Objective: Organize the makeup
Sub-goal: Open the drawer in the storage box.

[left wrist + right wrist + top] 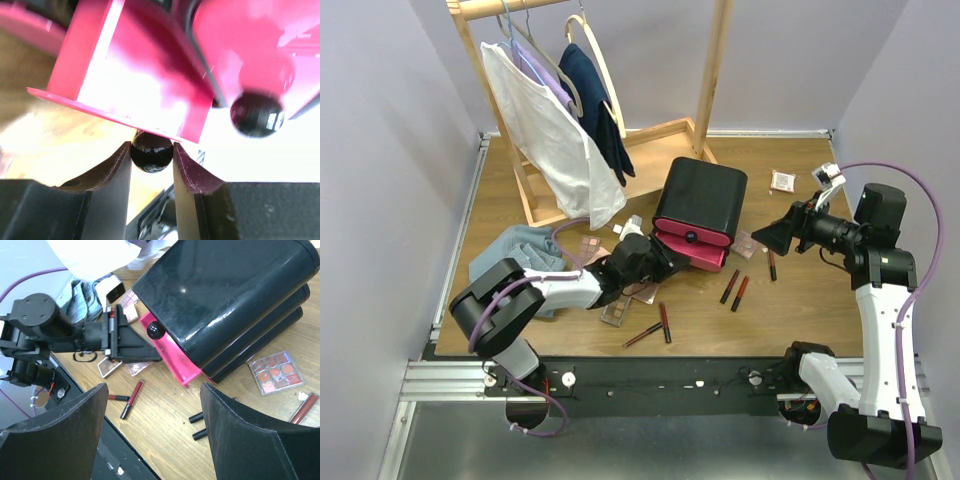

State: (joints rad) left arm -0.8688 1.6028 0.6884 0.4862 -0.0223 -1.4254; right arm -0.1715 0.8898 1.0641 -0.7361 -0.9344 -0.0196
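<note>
My left gripper (152, 152) is shut on a round black knob (151, 151) of a pink drawer (135, 75) of the black box (700, 200). In the right wrist view that drawer (172, 352) stands partly pulled out. Makeup lies loose on the table: lip tubes (665, 322) (735, 290), eyeshadow palettes (617, 312) (276, 372), and a small square blush case (782, 181). My right gripper (775, 235) hangs open above the table right of the box, with nothing between its fingers (240, 440).
A wooden clothes rack (715, 70) with hanging garments stands at the back left. A light blue cloth (515, 255) lies left of my left arm. A second drawer knob (256, 114) sits just above the held one.
</note>
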